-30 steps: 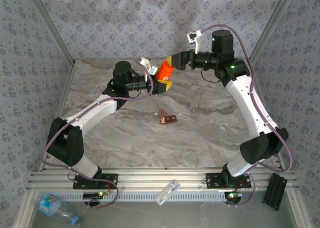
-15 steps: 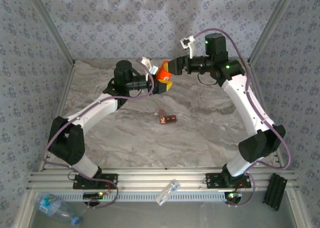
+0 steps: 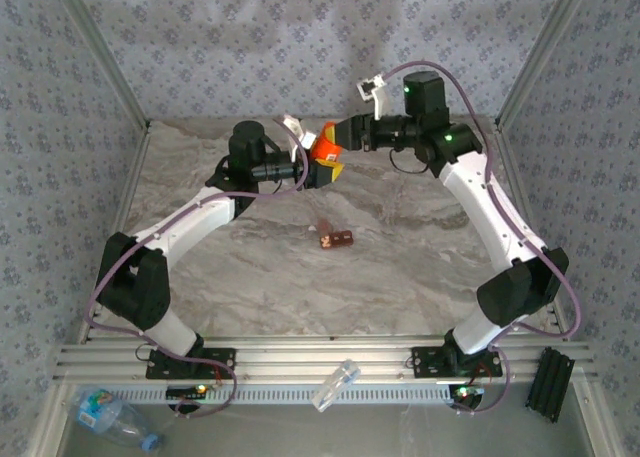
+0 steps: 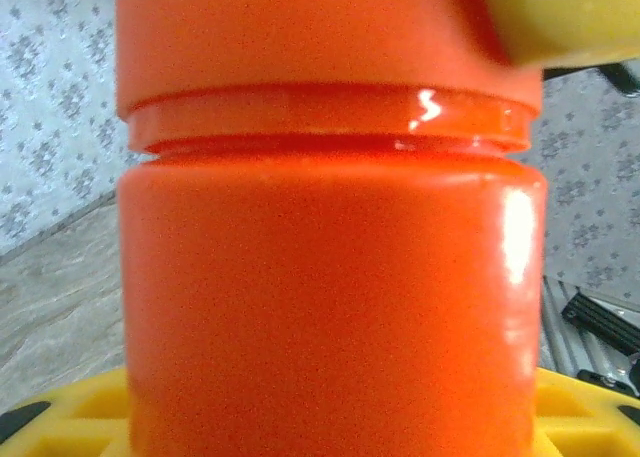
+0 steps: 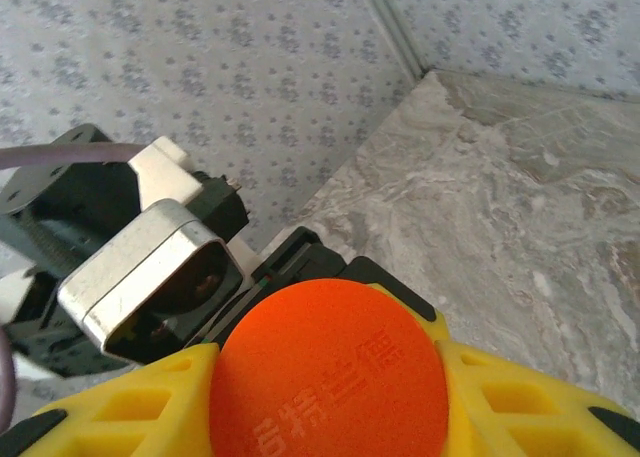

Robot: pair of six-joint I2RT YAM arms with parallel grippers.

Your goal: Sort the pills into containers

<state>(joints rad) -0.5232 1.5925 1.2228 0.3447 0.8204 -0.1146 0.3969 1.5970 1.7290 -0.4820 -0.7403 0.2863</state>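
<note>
One capped pill bottle (image 3: 325,144), contents hidden, clasped by left gripper (image 4: 325,422) and right gripper (image 5: 328,392)

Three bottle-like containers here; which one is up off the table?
The orange pill bottle, gripped between left gripper and right gripper above the table. The clear water bottle and the small clear vial lie by the near rail.

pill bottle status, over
Left end effector shut on pill bottle body, held off table. Right end effector clamped on its cap. Small brown item lies on table, apart from both.
</note>
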